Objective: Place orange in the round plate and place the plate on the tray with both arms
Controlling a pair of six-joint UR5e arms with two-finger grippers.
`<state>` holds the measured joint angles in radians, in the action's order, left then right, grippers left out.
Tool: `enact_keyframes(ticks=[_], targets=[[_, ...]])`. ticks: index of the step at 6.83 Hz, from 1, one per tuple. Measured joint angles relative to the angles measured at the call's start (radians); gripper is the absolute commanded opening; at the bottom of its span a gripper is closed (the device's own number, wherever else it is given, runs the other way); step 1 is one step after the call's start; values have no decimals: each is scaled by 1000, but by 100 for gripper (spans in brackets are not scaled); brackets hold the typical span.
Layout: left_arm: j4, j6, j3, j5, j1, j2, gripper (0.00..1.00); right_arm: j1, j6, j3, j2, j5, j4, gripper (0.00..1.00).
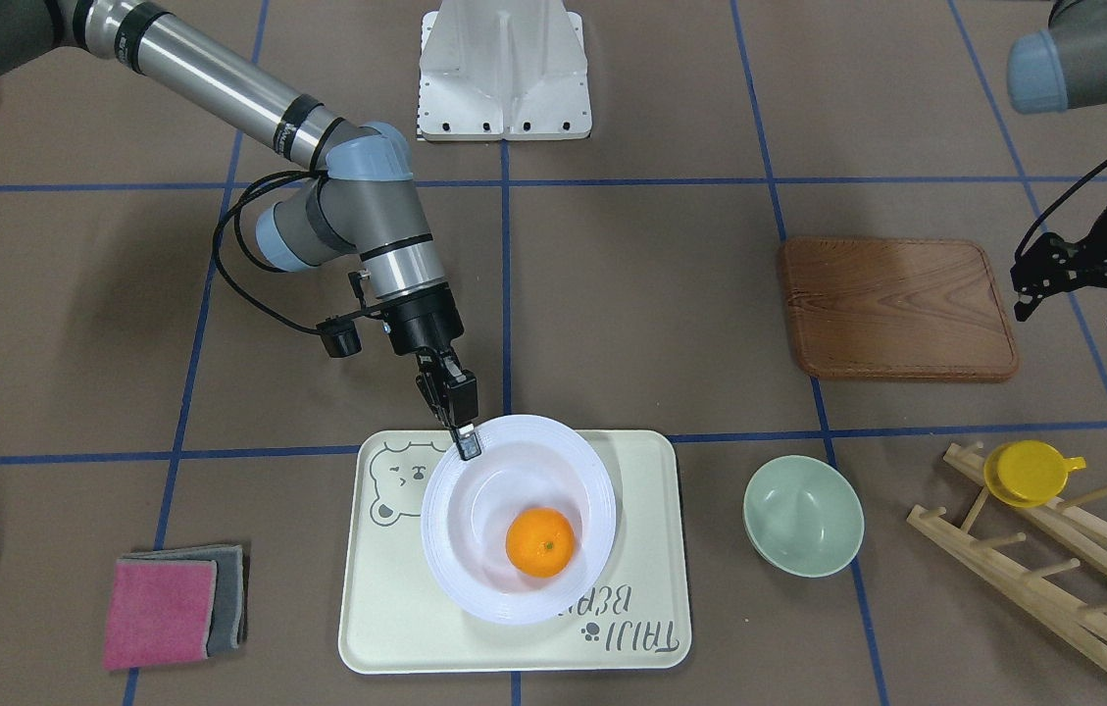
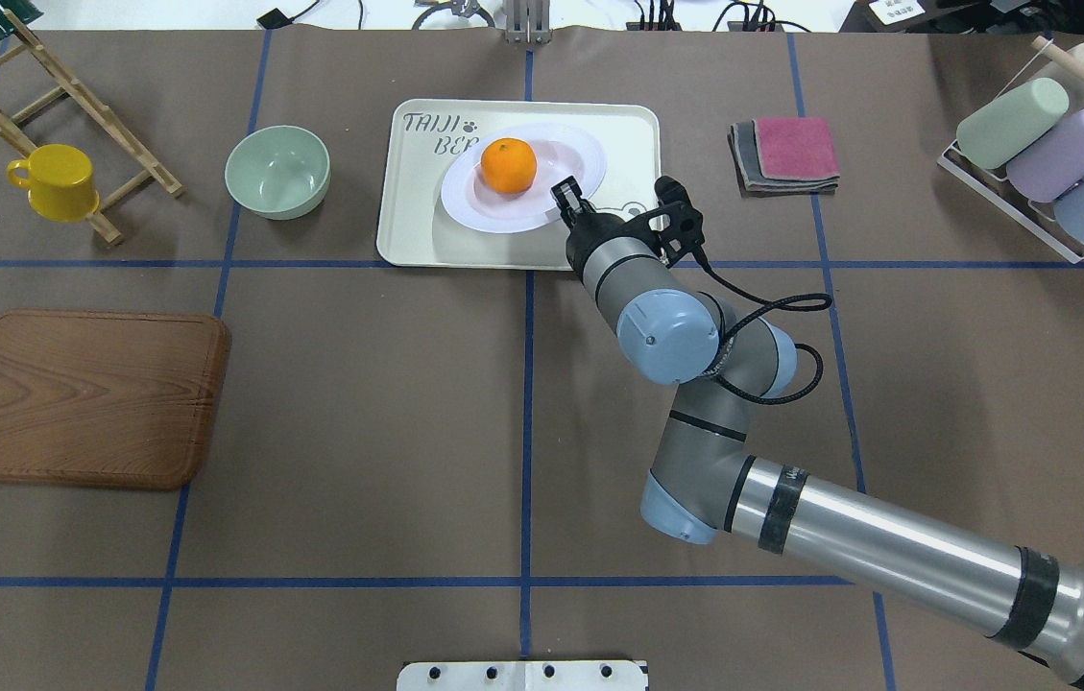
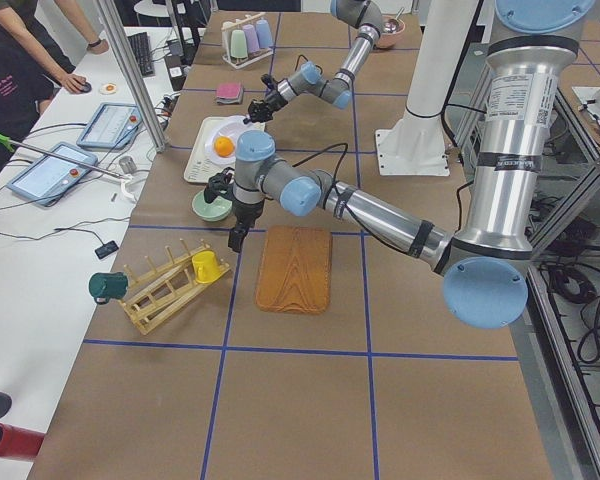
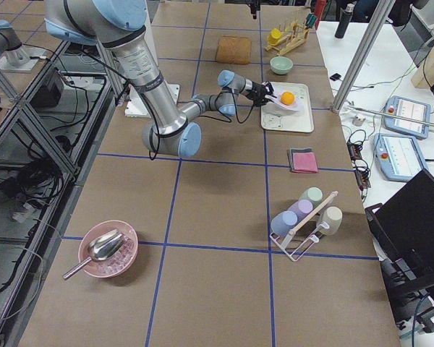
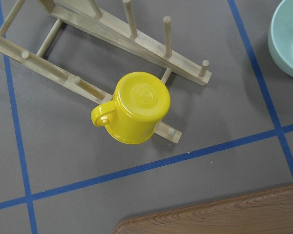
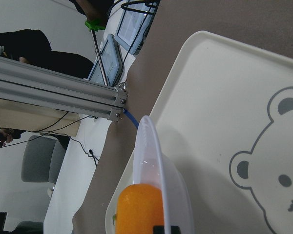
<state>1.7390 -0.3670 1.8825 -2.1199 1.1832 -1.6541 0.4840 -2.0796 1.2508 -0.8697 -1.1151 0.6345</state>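
The orange [image 1: 540, 540] lies in the sunken centre of the white round plate [image 1: 445, 529]. The plate sits over the cream bear tray [image 1: 386, 628], tilted, with its robot-side rim inside the tray's edge. I cannot tell whether its far side rests on the tray. My right gripper [image 1: 468, 443] is shut on that robot-side rim, and the right wrist view shows the plate edge-on over the tray [image 6: 224, 97] with the orange [image 6: 139, 209] in it. My left gripper [image 1: 1078, 289] hangs open and empty far off beside the wooden board, above the yellow cup [image 5: 136, 107].
A pale green bowl [image 1: 803, 515] stands beside the tray. The wooden board [image 1: 896, 309] and a wooden rack [image 1: 1053, 559] with the yellow cup lie on my left side. Folded cloths [image 1: 171, 608] and a rack of pastel cups [image 2: 1041, 154] are on my right.
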Motion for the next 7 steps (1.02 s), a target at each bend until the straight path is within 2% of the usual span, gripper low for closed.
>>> enact_keyframes(ticks=[2,3,5,7], targets=[[4,-1,13,0,2,11,97,11,243,74,-29,-205,117,100],[5,-1,12,1,2,12,97,27,388,183,-70,-316,235,100],[5,7,7,1,1,20,97,139,701,468,-147,-563,533,100],[5,11,6,0,1,44,97,276,968,570,-200,-682,725,100]])
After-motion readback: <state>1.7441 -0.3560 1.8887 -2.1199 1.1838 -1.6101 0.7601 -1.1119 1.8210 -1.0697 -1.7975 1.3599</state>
